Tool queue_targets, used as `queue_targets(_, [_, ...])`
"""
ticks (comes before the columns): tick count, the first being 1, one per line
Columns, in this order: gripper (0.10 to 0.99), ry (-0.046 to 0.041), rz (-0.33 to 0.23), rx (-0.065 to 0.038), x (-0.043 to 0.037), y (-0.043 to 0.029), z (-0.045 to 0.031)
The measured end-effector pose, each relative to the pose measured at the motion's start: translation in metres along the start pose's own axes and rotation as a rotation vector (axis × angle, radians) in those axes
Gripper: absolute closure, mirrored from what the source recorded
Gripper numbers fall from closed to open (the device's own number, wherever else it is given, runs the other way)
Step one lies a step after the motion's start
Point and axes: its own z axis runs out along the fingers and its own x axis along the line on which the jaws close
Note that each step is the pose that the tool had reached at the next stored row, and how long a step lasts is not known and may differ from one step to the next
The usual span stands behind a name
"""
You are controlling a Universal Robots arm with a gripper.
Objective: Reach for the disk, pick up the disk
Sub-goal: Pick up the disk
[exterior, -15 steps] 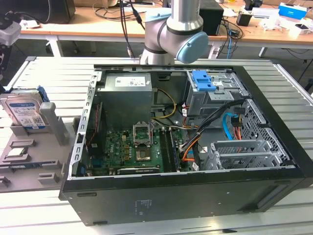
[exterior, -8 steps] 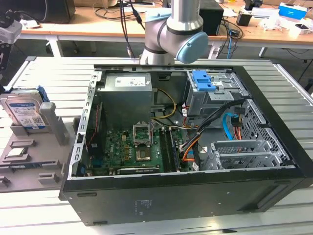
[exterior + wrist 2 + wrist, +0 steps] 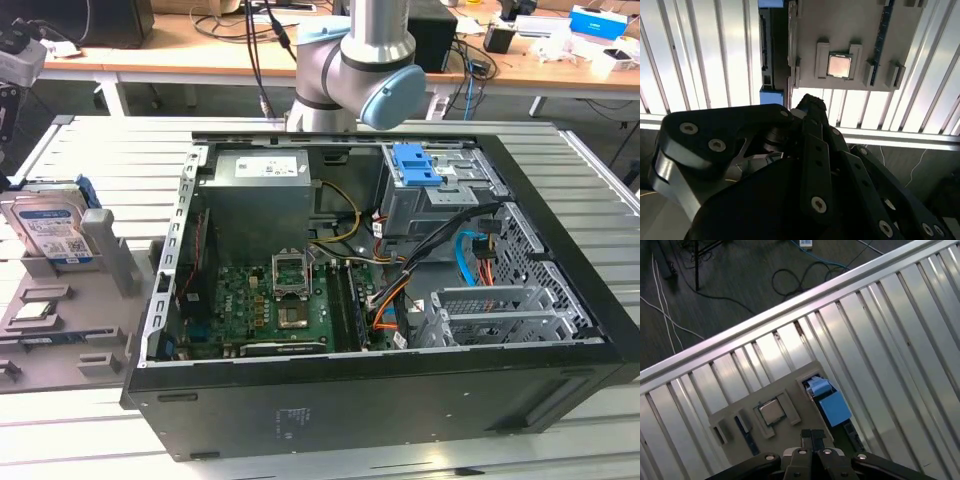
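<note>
The disk (image 3: 45, 228) stands on edge in a slot of the grey holder (image 3: 112, 262) at the exterior view's left, label side out, blue bracket running down its edges. It is well apart from the open PC case (image 3: 400, 400) in the middle of the slatted table (image 3: 100, 150). The arm (image 3: 360, 60) rises behind the case at the top of that view. In the first wrist view the gripper (image 3: 812, 435) looks down on the holder (image 3: 785, 385), and its two fingers are pressed together with nothing between them. Just beside the fingertips sits the disk (image 3: 827, 401), seen from its upper edge, the blue bracket bright against the table (image 3: 880, 340). No contact here: the gripper hangs above, apart from the disk. On the other side of the fingertips the small square chip (image 3: 771, 411) lies flat in its own pocket. In the second wrist view the black gripper (image 3: 807, 103) is large in the foreground, and beyond its tip the holder (image 3: 840, 25) carries the chip (image 3: 840, 66). The disk (image 3: 768, 50) shows edge-on beside the holder as a dark strip with blue at both ends. In the exterior view the chip (image 3: 35, 312) sits below the disk on the holder, and a blue latch (image 3: 415, 165) tops the drive cage inside the case.
</note>
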Motion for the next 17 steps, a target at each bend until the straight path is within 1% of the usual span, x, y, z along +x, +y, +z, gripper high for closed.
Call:
queue_targets(11, [0.980,0.0050,-0.132,0.000,0.0000,0.0000,0.0000])
queue_targets(13, [0.980,0.0067,-0.176,0.000,0.0000,0.0000,0.0000])
queue_targets(17, [0.980,0.0090,-0.236,0.000,0.0000,0.0000,0.0000])
